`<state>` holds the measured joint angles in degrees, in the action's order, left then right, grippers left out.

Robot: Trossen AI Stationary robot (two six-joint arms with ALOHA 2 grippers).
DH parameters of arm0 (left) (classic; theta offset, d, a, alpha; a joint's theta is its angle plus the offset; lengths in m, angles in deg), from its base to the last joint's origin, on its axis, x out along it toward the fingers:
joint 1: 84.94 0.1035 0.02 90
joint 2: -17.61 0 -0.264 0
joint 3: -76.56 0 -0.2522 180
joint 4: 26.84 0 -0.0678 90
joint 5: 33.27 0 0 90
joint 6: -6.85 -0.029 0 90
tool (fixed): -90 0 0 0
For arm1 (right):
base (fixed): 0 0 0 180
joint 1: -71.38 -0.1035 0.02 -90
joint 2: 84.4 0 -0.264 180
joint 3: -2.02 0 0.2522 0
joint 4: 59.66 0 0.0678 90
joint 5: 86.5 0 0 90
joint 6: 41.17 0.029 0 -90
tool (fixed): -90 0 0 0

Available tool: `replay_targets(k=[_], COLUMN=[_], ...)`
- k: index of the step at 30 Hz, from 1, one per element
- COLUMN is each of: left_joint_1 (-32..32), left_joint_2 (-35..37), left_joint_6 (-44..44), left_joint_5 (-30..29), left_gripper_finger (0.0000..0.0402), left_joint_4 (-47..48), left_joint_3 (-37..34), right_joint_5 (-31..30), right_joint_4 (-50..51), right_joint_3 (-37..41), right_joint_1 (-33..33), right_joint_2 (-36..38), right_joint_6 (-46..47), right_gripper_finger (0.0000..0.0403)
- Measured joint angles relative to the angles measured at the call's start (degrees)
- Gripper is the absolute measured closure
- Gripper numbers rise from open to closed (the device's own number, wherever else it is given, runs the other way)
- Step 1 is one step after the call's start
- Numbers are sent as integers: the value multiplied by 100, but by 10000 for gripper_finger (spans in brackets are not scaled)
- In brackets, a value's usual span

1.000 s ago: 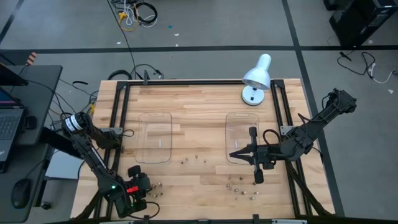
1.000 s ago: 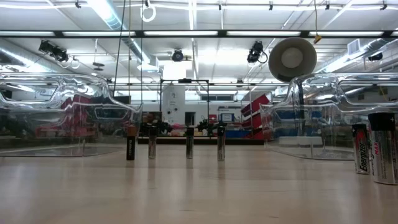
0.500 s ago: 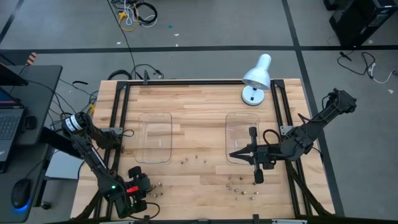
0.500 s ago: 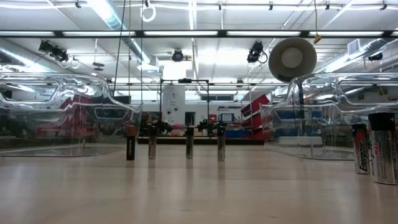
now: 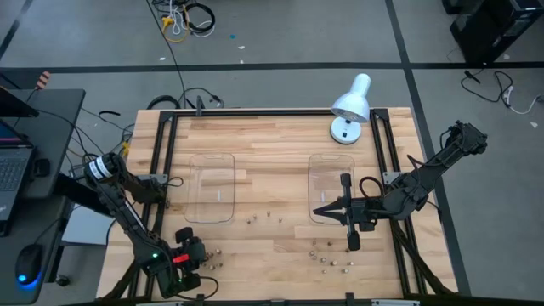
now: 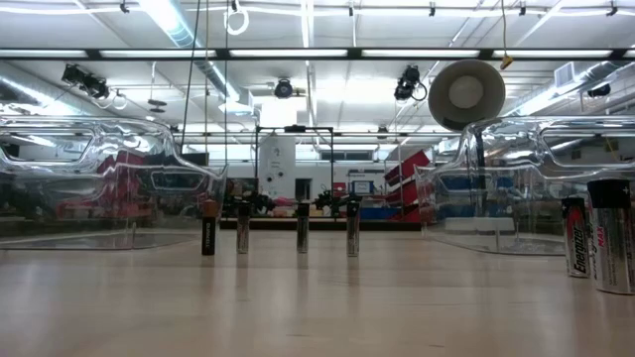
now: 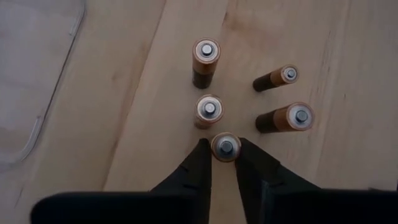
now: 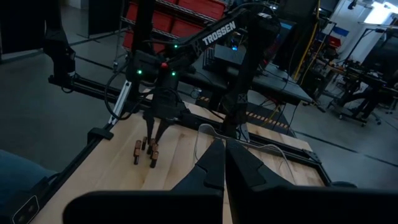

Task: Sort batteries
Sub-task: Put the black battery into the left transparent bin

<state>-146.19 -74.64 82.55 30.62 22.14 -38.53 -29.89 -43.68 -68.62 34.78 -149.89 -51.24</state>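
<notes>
Reaching straight down at the table's front-left corner, the left gripper (image 7: 224,163) is bracketing one copper-coloured battery (image 7: 225,147) that is standing upright on the wooden table (image 5: 272,144). Its two dark fingers (image 7: 198,167) are sitting narrowly apart on either side of that battery, right against it; whether they are already clamping it cannot be told. Four more copper batteries (image 7: 206,62) are standing just beyond the bracketed one in a loose cluster, all in front of the left clear tray (image 5: 212,187). In the high view this arm is showing as a dark mass with a red and a green light (image 5: 174,257), beside that cluster.

The right gripper (image 8: 224,163) is hanging above the front edge of the right clear tray (image 5: 330,189), its fingers pressed together and holding nothing. More batteries (image 5: 327,257) are standing scattered in front of that tray, and a short row of four (image 6: 301,227) is standing between the two trays. A white lamp (image 5: 351,105) is sitting behind the right tray.
</notes>
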Motion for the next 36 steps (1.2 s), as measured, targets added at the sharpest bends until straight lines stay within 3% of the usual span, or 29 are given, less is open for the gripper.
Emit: replay_targets(k=[12, 26, 30, 36], left_joint_1=[0, 0, -16, -28], left_joint_2=[3, 3, 3, 5], left_joint_6=[0, -31, -55, -65], left_joint_5=[22, 45, 21, -306], left_gripper_finger=[362, 362, 362, 362], left_joint_4=[33, 772, 1371, 3041], left_joint_3=[22, 564, 1039, 1957], right_joint_5=[-2, -1, 0, -2], right_joint_4=[-1, 0, 0, 0], right_joint_3=[0, 0, 0, 0], right_joint_1=[-1, -1, 0, 0], right_joint_2=[0, 0, 0, 0], right_joint_6=[0, 0, -4, -7], right_gripper_finger=[400, 400, 400, 400])
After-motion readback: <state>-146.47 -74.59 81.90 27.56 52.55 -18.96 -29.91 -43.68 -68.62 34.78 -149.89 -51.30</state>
